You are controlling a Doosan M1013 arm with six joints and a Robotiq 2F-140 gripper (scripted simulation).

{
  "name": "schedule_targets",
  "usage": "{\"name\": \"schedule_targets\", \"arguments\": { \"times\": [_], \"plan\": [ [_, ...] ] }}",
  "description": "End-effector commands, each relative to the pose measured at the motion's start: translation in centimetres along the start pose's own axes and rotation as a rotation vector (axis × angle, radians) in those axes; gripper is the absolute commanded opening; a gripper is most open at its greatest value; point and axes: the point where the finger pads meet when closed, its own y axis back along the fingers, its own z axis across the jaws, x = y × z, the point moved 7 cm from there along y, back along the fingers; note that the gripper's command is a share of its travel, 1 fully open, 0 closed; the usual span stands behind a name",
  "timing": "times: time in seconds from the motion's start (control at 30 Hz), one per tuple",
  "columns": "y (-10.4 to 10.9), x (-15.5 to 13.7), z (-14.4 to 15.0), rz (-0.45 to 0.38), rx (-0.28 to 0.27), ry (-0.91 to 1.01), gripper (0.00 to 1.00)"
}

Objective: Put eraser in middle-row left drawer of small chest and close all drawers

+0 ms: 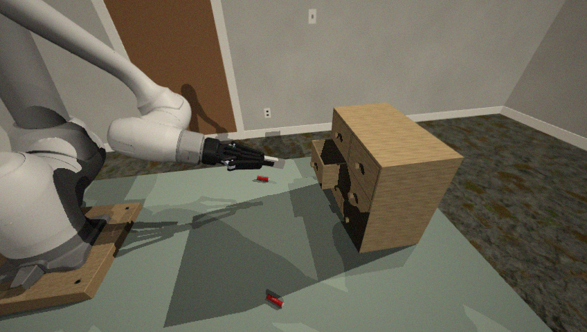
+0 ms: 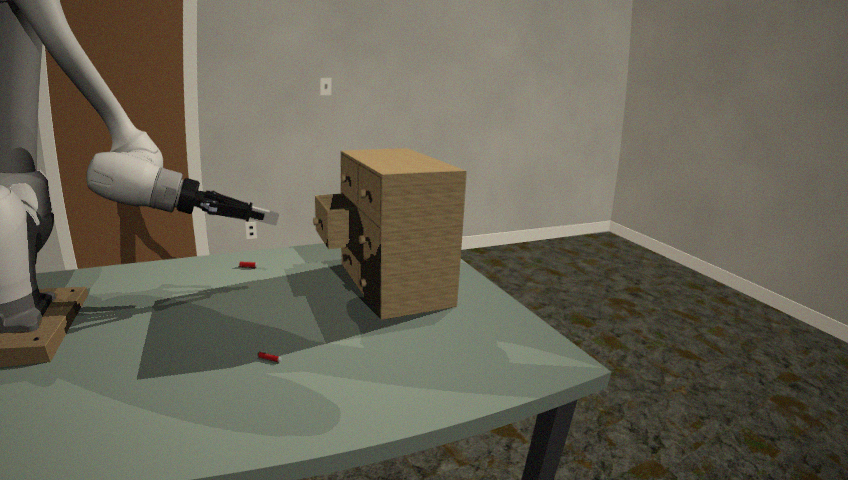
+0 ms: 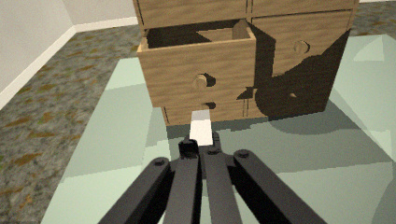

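Note:
The small wooden chest stands on the green table. Its middle-row left drawer is pulled part way out; its inside is mostly in shadow and I see nothing in it. The other drawers are pushed in. My gripper is shut and empty, held level in the air a short way in front of the open drawer, pointing at its front. Two small red things lie on the table, one below the gripper and one near the front. I cannot tell which is the eraser.
The arm's wooden base plate sits at the table's left end. The table's right edge runs close behind the chest, with carpeted floor beyond it.

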Motion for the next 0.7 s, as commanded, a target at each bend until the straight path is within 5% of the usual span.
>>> {"name": "schedule_targets", "arguments": {
  "times": [0.0,0.33,0.67],
  "plan": [
    [-1.0,0.1,0.0,0.000,0.000,0.000,0.00],
    [-4.1,0.2,0.0,0.000,0.000,0.000,0.00],
    [-4.9,0.3,0.0,0.000,0.000,0.000,0.00]
  ]
}}
